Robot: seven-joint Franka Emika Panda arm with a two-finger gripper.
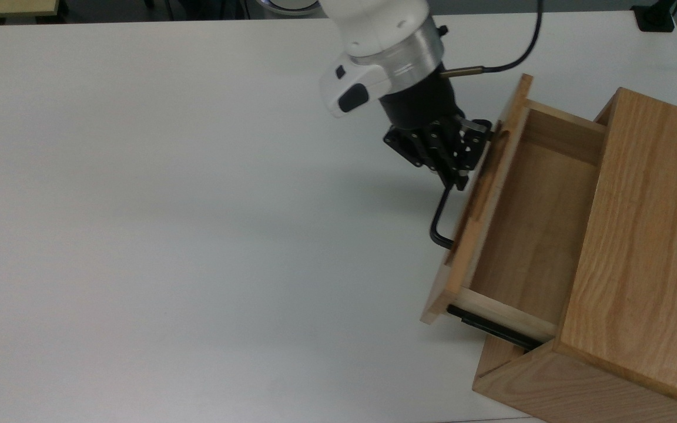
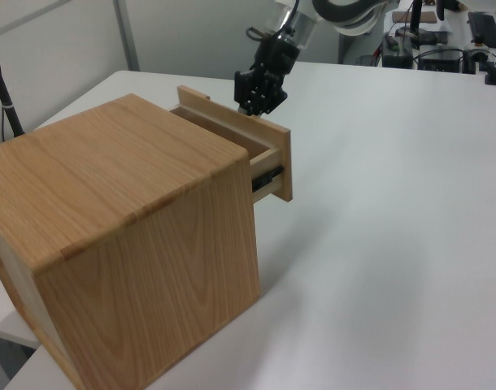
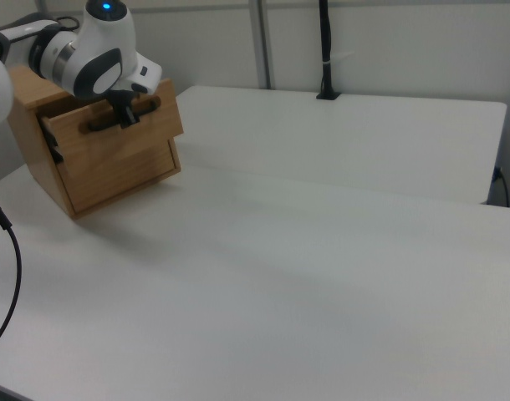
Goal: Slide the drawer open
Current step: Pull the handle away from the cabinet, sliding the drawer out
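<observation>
The light wooden drawer (image 1: 529,226) stands pulled well out of its cabinet (image 1: 644,235), with its shallow inside bare and a black side rail (image 1: 491,329) showing. My gripper (image 1: 458,178) is shut on the middle of the thin black handle (image 1: 439,222) on the front panel (image 1: 476,202). In the left view the gripper (image 2: 259,103) hangs over the far side of the extended front panel (image 2: 274,158). The right view has the gripper (image 3: 126,115) on the handle (image 3: 104,124) of the drawer front (image 3: 125,138).
The white table (image 1: 197,205) spreads wide to the top view's left of the cabinet. A black cable (image 1: 518,56) runs from my wrist toward the table's far edge. A black post (image 3: 325,50) stands clamped at the far table edge in the right view.
</observation>
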